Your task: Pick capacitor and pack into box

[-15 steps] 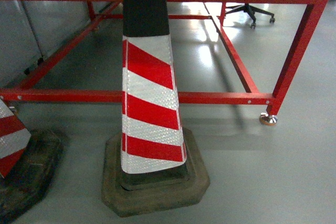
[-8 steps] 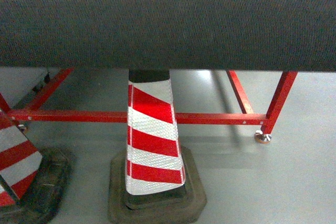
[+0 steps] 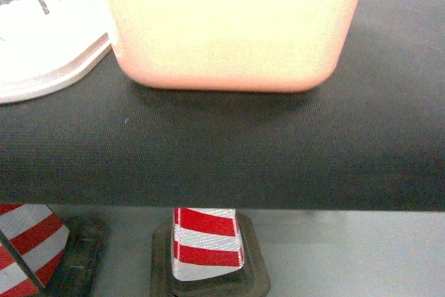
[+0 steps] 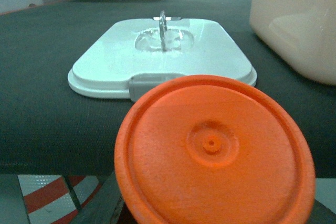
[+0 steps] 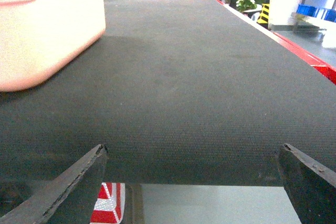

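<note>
1. While your head camera looks over the near edge of the dark surface [image 3: 222, 158], the box [image 3: 229, 26] stands on it dead ahead, its lid [image 3: 42, 46] lying flat just to its left, handle up; being off, it leaves the tub ready for loading
2. Your left gripper [image 4: 212, 153] sits at the surface's near edge with an orange disc [image 4: 210, 145] filling its wrist view; the gripper is shut on it, though its fingers are hidden. Whether this disc is the capacitor is unclear
3. Your right gripper [image 5: 191, 177] is spread wide and holds nothing, its two dark fingers [image 5: 68, 182] flanking the surface edge, the box to its left
4. Below the surface stand striped traffic cones [image 3: 205, 245] on the floor
5. My reading: packing has not begun
</note>
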{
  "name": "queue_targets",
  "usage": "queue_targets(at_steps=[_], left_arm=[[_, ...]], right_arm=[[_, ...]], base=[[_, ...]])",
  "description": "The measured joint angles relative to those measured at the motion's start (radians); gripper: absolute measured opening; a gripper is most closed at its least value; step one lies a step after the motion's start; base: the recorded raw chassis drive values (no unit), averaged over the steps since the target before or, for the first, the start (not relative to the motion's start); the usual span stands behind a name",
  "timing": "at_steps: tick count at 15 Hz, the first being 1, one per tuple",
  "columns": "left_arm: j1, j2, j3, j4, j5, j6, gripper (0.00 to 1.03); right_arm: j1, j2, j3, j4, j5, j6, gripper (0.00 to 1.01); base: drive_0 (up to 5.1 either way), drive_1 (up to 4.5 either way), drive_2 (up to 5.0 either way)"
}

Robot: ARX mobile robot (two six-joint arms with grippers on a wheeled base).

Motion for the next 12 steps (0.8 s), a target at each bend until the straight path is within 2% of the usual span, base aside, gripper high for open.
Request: queue_targets(at_steps=[12], left_arm=[[0.0, 0.0, 0.0, 0.002, 0.002, 0.001, 0.44]], right_arm=[[0.0, 0.0, 0.0, 0.0, -0.002, 0.0, 0.98]], base=[[0.0, 0.0, 0.0]])
